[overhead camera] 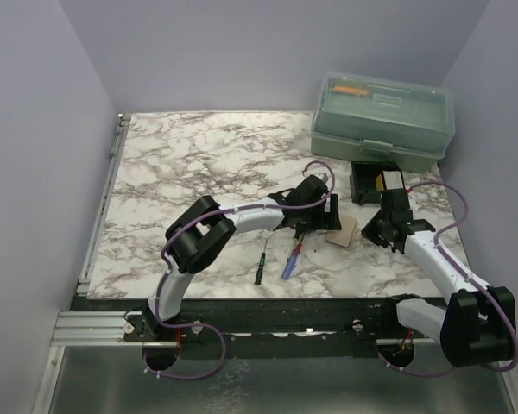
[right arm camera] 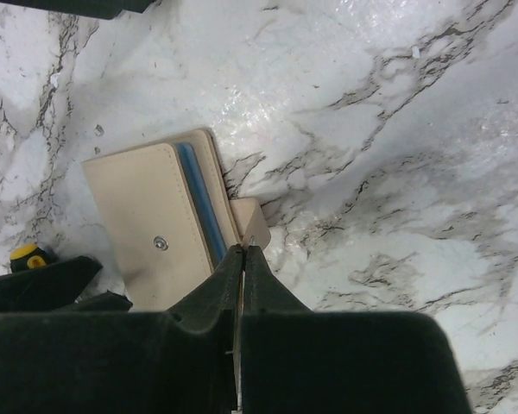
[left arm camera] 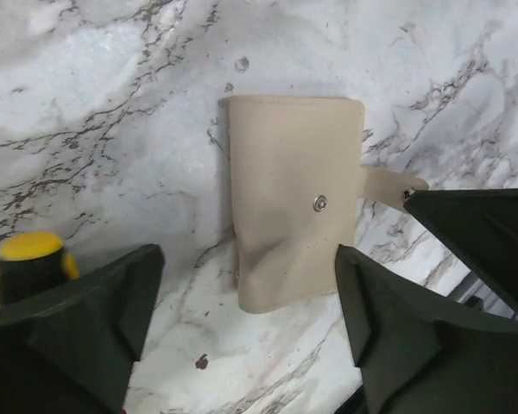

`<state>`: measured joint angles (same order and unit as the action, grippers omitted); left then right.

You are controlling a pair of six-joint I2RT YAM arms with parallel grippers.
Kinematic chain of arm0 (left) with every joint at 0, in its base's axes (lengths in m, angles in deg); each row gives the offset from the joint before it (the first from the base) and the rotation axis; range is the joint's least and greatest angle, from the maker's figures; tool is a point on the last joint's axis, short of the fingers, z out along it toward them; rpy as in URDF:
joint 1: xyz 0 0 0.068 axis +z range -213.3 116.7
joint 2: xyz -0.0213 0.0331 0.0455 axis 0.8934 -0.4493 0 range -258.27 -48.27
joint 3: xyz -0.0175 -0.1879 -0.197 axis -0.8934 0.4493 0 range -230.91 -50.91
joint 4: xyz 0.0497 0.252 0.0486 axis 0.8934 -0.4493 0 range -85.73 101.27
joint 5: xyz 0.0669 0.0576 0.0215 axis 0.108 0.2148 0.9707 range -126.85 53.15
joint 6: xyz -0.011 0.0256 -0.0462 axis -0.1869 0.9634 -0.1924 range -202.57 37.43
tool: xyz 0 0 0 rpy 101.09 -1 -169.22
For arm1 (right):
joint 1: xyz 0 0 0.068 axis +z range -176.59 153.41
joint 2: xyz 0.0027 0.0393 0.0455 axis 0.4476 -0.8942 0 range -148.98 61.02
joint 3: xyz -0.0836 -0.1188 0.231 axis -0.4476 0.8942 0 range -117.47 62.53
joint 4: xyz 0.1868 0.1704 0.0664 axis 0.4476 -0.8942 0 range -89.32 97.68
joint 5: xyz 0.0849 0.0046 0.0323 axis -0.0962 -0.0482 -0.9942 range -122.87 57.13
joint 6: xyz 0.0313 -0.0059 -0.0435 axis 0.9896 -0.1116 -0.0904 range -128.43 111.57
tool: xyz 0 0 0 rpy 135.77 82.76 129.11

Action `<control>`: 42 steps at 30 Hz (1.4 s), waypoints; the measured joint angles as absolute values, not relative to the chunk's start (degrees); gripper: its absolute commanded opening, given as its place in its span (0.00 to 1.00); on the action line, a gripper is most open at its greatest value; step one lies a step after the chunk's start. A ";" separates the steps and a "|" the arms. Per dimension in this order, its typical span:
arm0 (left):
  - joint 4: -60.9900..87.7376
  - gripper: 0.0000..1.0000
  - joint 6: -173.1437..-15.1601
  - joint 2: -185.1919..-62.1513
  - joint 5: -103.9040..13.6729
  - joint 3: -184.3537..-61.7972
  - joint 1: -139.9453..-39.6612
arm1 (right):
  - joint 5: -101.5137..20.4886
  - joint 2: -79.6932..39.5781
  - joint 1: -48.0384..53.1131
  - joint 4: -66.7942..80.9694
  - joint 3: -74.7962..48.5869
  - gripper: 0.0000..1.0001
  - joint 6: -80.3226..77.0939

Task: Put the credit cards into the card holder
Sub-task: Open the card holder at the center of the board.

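The tan card holder (left arm camera: pixel 293 207) lies folded on the marble table, its snap (left arm camera: pixel 319 203) facing up and its strap tab (left arm camera: pixel 387 183) sticking out to one side. In the right wrist view the blue edge of a credit card (right arm camera: pixel 198 203) shows between the leaves of the card holder (right arm camera: pixel 147 216). My left gripper (left arm camera: pixel 249 252) hovers over the card holder, open, with nothing between its fingers. My right gripper (right arm camera: pixel 242 252) is shut on the strap tab (right arm camera: pixel 254 222). From above, the card holder (overhead camera: pixel 344 233) lies between the left gripper (overhead camera: pixel 315 226) and the right gripper (overhead camera: pixel 373 231).
A translucent green toolbox (overhead camera: pixel 382 121) stands at the back right, with a black and yellow object (overhead camera: pixel 375 183) in front of it. Two screwdrivers (overhead camera: pixel 260 269) (overhead camera: pixel 291 259) lie near the front edge. A yellow-capped handle (left arm camera: pixel 32 257) sits beside my left finger.
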<state>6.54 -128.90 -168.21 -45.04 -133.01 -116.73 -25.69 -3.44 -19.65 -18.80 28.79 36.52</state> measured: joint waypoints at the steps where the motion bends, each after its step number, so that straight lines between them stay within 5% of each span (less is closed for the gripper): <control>1: 5.84 0.96 -127.91 -168.21 -43.97 -133.36 -116.91 | -25.98 -3.12 -19.93 -18.80 28.88 0.00 36.50; 17: -5.96 0.98 -113.97 -175.00 -25.35 -148.88 -128.32 | -24.86 0.62 -21.05 -21.33 29.49 0.00 36.91; 24: -8.85 0.79 -113.14 -177.34 -19.66 -151.87 -129.28 | -21.60 1.30 -21.25 -23.19 29.80 0.00 39.25; 31: -9.57 0.49 -113.27 -178.35 -17.04 -152.03 -128.16 | -21.21 4.58 -20.68 -25.40 29.80 0.00 42.18; 37: -9.70 0.38 -113.64 -176.27 -21.15 -149.67 -126.44 | -20.40 4.38 -20.85 -25.83 29.80 0.00 43.38; 42: -9.05 0.64 -115.72 -173.95 -32.82 -147.04 -122.35 | -20.18 4.03 -21.81 -27.12 29.78 0.00 43.84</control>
